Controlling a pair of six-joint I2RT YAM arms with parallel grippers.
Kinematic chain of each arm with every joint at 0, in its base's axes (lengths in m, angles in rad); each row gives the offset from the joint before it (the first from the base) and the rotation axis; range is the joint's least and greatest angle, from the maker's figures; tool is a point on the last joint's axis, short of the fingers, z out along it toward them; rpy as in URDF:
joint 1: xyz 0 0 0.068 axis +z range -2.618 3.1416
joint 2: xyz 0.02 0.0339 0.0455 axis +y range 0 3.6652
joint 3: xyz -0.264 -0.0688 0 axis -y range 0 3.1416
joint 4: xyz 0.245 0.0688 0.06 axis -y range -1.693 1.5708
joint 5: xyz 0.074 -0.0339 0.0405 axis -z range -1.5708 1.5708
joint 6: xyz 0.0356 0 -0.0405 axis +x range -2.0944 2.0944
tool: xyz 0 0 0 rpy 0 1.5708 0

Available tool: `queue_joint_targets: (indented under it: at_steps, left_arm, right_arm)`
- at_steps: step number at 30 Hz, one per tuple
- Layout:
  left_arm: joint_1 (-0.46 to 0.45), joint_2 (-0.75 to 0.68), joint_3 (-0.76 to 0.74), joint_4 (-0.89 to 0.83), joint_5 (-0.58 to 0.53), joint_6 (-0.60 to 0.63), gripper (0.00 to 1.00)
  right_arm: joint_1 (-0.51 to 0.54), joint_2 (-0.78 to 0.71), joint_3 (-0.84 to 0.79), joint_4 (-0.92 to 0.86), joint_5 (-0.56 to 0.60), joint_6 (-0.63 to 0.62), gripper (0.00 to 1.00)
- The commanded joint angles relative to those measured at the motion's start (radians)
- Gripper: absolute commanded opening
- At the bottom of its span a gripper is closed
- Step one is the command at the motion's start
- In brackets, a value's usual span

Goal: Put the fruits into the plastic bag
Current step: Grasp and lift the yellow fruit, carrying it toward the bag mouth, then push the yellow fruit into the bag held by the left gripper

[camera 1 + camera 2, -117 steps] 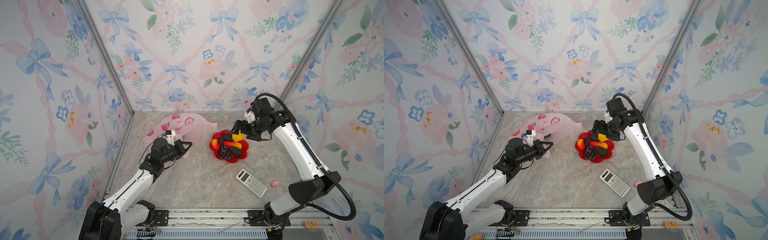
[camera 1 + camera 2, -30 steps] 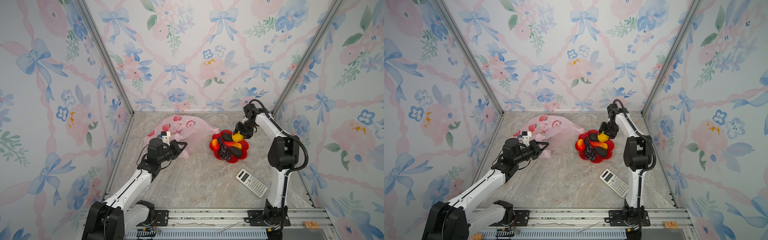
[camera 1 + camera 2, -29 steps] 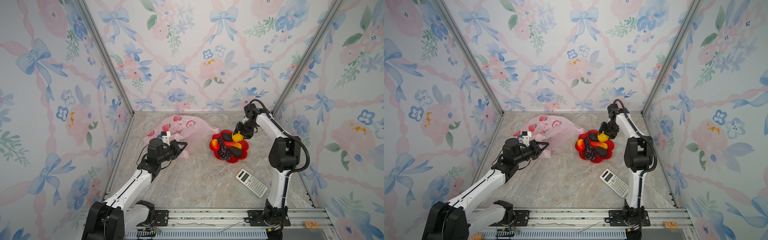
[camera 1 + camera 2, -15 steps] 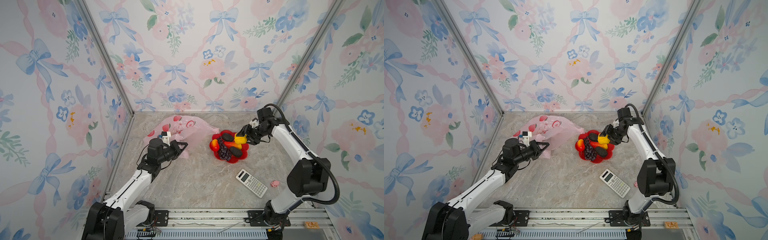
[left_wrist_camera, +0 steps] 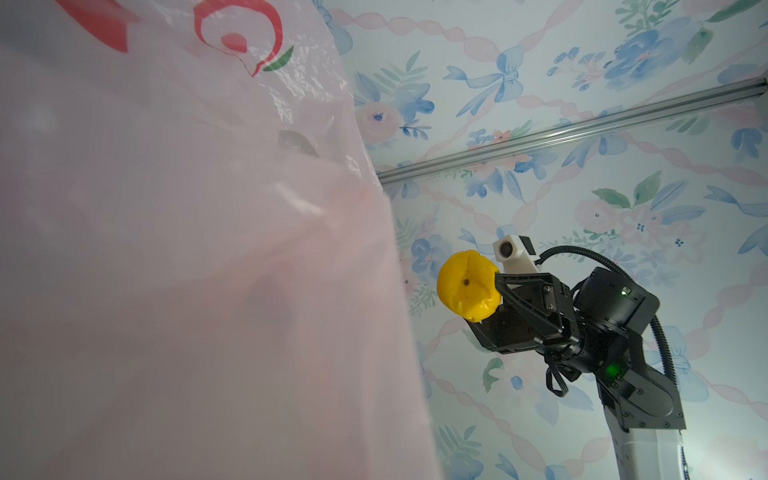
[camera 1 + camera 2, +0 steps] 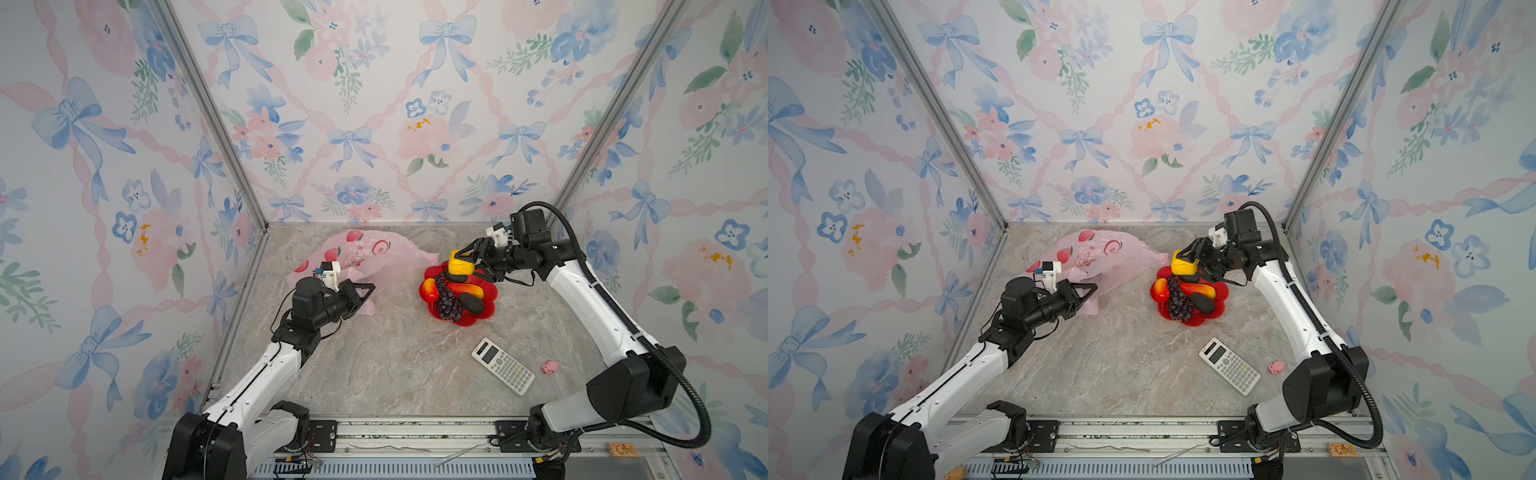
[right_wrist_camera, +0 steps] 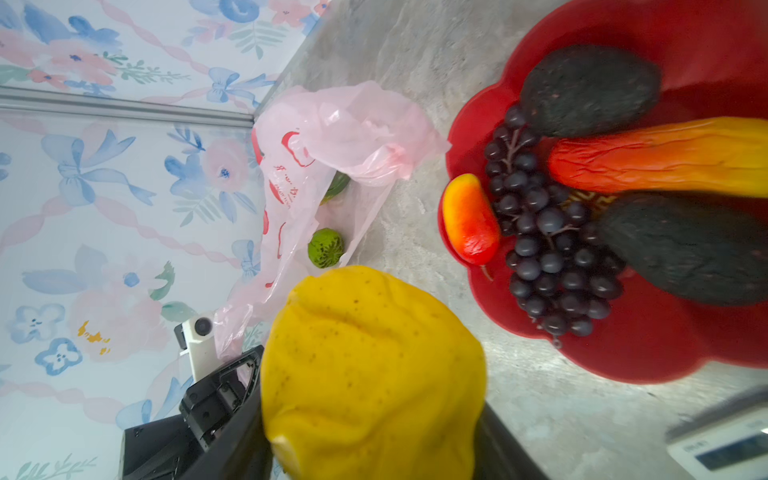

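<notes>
We see a marble desk point(image 6: 395, 365) walled in floral paper, with two robot arms reaching in from its front edge. The right gripper point(image 6: 466, 261) is closed around a yellow lemon point(image 6: 460, 267) and holds it in the air above the back rim of a red flower-shaped plate point(image 6: 484, 316). In the right wrist view the lemon point(image 7: 370, 374) looms large between the dark jaws.

The plate sits right of the desk's middle, toward the back edge. On it we count a bunch of purple grapes point(image 6: 449, 301), two dark avocados point(image 7: 590, 89) and two red-yellow mangoes point(image 7: 469, 220).

The pale-pink plastic bag point(image 6: 374, 253) lies toward the back left corner, its right tip near the plate. The left gripper point(image 6: 369, 288) is pinched tight on the bag's near edge and holds it raised, and the bag's mouth gapes toward the plate. Inside the bag, the right wrist view shows a bumpy green ball point(image 7: 326, 248).

Near the front right corner lie a calculator point(image 6: 503, 372) and, just beside it, a small pink pig point(image 6: 549, 366).
</notes>
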Motion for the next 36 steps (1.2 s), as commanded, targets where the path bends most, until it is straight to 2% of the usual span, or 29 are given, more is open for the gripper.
queue_joint_targets:
  at_steps: [1, 8, 15, 25, 36]
  left_arm:
    - [-0.007, -0.026, -0.017, 0.016, 0.005, 0.01, 0.0]
    - [-0.014, -0.042, -0.021, 0.016, -0.004, 0.004, 0.0]
    - [-0.014, -0.039, -0.006, 0.016, -0.011, 0.002, 0.0]
    - [-0.013, -0.022, 0.061, 0.018, -0.08, -0.012, 0.0]
    - [-0.023, 0.019, 0.121, 0.078, -0.052, -0.078, 0.0]
  right_arm:
    - [0.077, 0.064, 0.064, 0.087, -0.023, 0.059, 0.5]
    - [0.225, 0.259, 0.173, 0.204, -0.016, 0.124, 0.49]
    - [0.324, 0.428, 0.304, 0.219, -0.022, 0.135, 0.48]
    - [0.383, 0.463, 0.247, 0.257, -0.009, 0.128, 0.47]
    - [0.405, 0.496, 0.172, 0.314, -0.011, 0.135, 0.47]
